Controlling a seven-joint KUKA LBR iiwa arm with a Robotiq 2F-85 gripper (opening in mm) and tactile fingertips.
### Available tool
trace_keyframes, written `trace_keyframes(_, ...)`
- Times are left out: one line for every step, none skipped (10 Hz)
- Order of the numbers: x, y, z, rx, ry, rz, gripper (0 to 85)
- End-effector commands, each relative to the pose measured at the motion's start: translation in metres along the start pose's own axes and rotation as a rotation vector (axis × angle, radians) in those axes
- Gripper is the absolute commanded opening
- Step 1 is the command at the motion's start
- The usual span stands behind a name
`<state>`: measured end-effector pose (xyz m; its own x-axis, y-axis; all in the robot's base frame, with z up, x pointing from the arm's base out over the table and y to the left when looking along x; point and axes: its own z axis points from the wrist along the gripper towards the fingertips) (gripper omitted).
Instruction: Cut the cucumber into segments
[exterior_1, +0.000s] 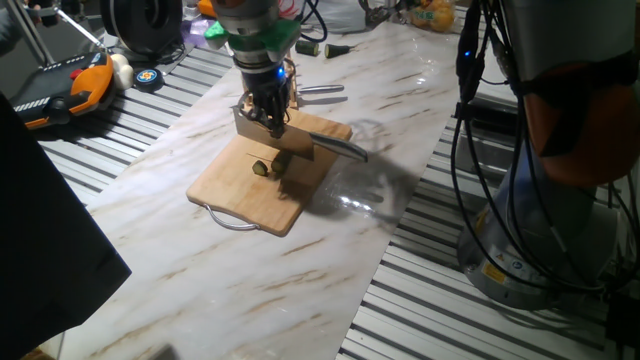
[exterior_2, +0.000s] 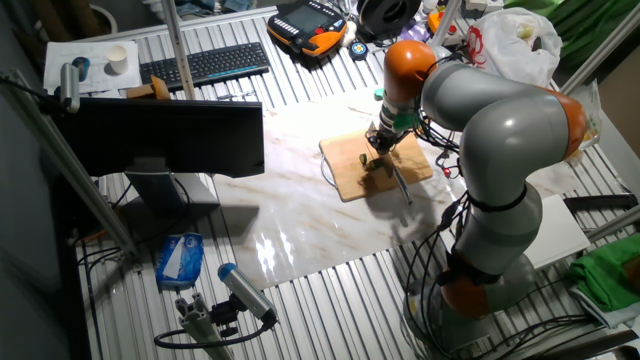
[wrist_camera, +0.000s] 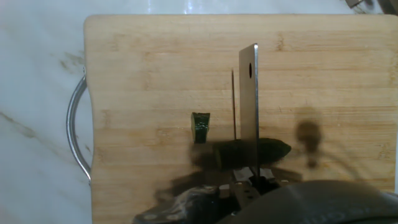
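In the hand view, a metal handle (wrist_camera: 76, 134) sticks out from the wooden board's (wrist_camera: 149, 68) left edge on the marble tabletop (wrist_camera: 37, 93). A cut segment (wrist_camera: 200, 127) lies mid-board, just left of the cucumber (wrist_camera: 270, 148). The hand (wrist_camera: 252, 186) clamps a knife (wrist_camera: 249, 99), its blade crossing the cucumber.

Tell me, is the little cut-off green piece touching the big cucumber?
Apart. In the hand view, bare wood shows between the small segment and the cucumber lying under the knife blade on the cutting board.
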<state>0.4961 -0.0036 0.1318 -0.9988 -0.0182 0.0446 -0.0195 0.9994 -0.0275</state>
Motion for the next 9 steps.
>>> trace_keyframes(-0.0001, 0.0000, 0.0001, -0.005, -0.002, 0.003, 0.7)
trace_keyframes(-0.0001, 0.0000, 0.0001, -0.007, -0.006, 0.003, 0.7)
trace_keyframes(-0.0001, 0.0000, 0.0001, -0.010, -0.008, 0.002, 0.7)
trace_keyframes(-0.0001, 0.0000, 0.0001, -0.014, -0.010, 0.000, 0.7)
trace_keyframes(-0.0001, 0.0000, 0.0001, -0.016, -0.014, 0.000, 0.7)
trace_keyframes(-0.0001, 0.0000, 0.0001, -0.019, -0.016, 0.001, 0.7)
trace_keyframes(-0.0001, 0.0000, 0.0001, -0.023, -0.010, 0.001, 0.7)
trace_keyframes(0.0007, 0.0004, 0.0005, -0.022, -0.005, 0.003, 0.7)
trace_keyframes(0.0036, 0.0022, 0.0024, -0.016, -0.003, 0.004, 0.7)
